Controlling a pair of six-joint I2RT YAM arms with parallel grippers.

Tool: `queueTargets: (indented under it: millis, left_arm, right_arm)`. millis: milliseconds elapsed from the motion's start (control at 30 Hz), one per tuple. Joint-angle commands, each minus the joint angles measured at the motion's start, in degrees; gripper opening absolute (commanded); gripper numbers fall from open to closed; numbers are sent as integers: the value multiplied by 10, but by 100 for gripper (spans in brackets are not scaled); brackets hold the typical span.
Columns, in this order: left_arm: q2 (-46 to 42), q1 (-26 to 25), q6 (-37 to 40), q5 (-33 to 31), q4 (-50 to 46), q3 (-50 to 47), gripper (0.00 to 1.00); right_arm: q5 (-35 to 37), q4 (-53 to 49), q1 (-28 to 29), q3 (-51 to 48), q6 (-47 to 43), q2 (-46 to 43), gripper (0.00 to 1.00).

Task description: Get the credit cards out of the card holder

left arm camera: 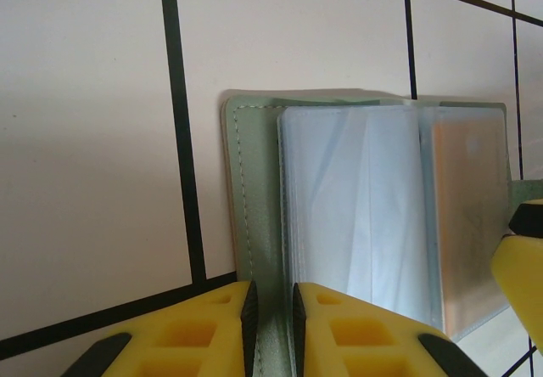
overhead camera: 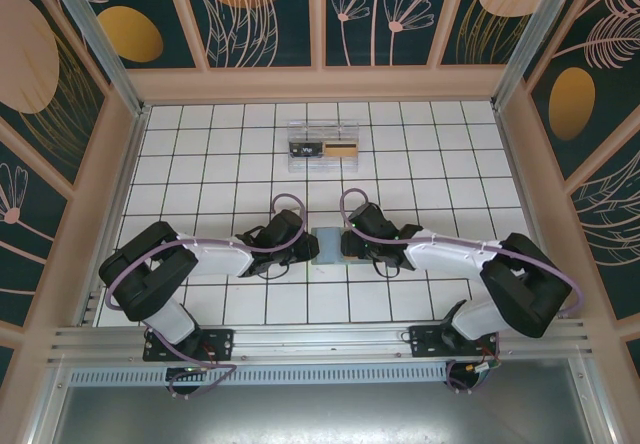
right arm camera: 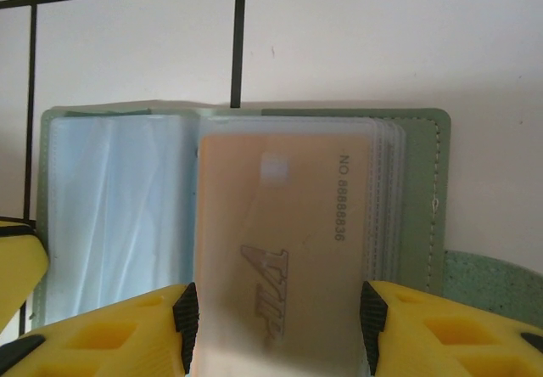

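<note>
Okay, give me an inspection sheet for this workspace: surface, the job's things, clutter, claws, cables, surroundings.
Surface: white tiled table with black grid lines; no spills seen.
Job's things: the card holder lies open at the centre, between the arms. A tan credit card marked VIP sits in its front clear sleeve.
Clutter: a clear plastic box at the far centre holds a black card and a tan card.
Claws: the left claw is part open over the holder's cover edge. The right claw is part open over the tan credit card.
Cables: purple cables loop over each arm.
Surroundings: floral wall panels on three sides; metal rail at the near edge.
</note>
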Motion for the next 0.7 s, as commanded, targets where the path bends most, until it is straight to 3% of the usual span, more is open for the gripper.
queueTargets:
  millis: [0,300,667]
  left_arm:
    - [9,0,-1,10,-13,-9,22]
    - [11,0,-1,13,-9,-10,22]
    - [12,-1,-2,15,-7,-8,22]
  right_arm:
    - [15,-8,-3,-3,8,5,56]
    - [26,-21,-3,-2,16,10,56]
    - [-15,11,13,6,3,-9,55]
